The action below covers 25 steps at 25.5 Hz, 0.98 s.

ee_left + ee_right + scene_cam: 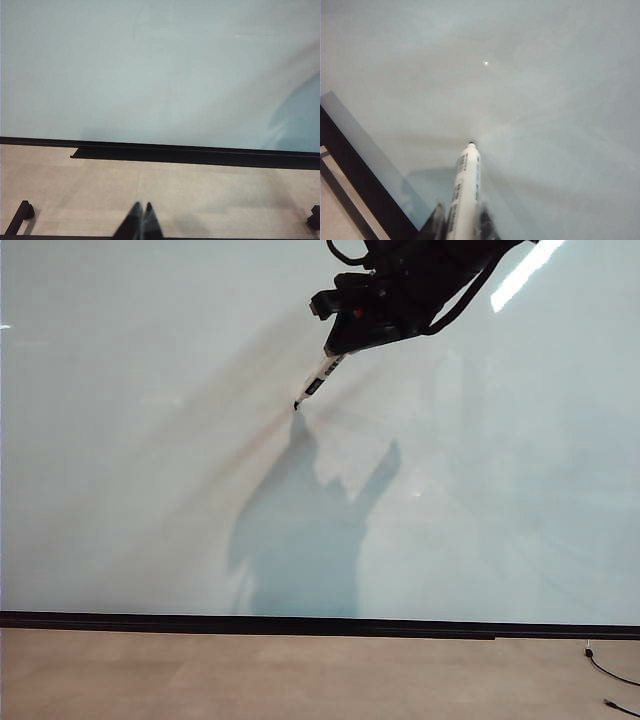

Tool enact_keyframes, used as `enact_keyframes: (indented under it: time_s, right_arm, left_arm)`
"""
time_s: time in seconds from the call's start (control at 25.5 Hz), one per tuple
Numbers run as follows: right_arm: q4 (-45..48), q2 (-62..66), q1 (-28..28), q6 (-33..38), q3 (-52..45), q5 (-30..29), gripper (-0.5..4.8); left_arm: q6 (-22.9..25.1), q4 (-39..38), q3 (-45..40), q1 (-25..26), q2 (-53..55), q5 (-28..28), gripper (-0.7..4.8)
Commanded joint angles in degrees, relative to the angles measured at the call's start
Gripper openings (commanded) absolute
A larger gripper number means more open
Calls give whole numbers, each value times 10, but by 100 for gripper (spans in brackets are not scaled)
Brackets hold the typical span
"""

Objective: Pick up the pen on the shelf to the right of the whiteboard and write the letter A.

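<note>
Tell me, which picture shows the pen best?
The right wrist view: the pen looks big, markings readable, held in the right end effector. The exterior view shows it small, tip at the whiteboard. The left wrist view shows none of it.

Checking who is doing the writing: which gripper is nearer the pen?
Right. The right gripper is shut on the pen, its tip at the whiteboard. The left gripper hangs shut, low over the floor, away from the pen.

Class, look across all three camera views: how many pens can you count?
1. The pen sits in the right gripper, shut on it, tip toward the whiteboard. The left gripper holds none. No others show.
</note>
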Motion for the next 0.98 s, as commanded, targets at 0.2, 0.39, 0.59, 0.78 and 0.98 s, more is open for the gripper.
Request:
enact_keyframes:
  time_s: [0.2, 0.39, 0.59, 0.78, 0.98]
  right_arm:
    - [9, -52, -2, -27, 6, 54, -5]
    - [5, -95, -2, -42, 6, 79, -5]
    - [0, -116, -2, -45, 6, 82, -4]
    - [-17, -150, 59, -40, -39, 108, -5]
    - [146, -190, 112, 83, -175, 171, -5]
  left_arm:
    - [3, 5, 1, 0, 0, 0, -4]
    - [3, 5, 1, 0, 0, 0, -5]
    - [3, 5, 1, 0, 0, 0, -5]
    - [3, 5, 1, 0, 0, 0, -5]
    - [2, 5, 1, 0, 0, 0, -4]
